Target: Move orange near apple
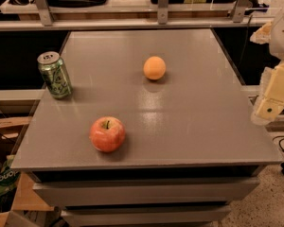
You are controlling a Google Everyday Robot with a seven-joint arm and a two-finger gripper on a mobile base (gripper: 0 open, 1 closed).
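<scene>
The orange (154, 67) is a small round plain fruit sitting on the grey tabletop (189, 112), a little behind its centre. The apple (107, 134) is red-pink with a dark stem and sits near the front left of the table, well apart from the orange. My gripper (273, 97) shows as a pale cream block at the right edge of the view, beyond the table's right side and level with its middle. It is far from both fruits and touches nothing.
A green drink can (55, 74) stands upright near the table's left edge. The table has drawers (146, 190) below its front edge. A metal rail and shelving (132, 22) run behind the table. Boxes and a green bag (2, 178) lie on the floor at the left.
</scene>
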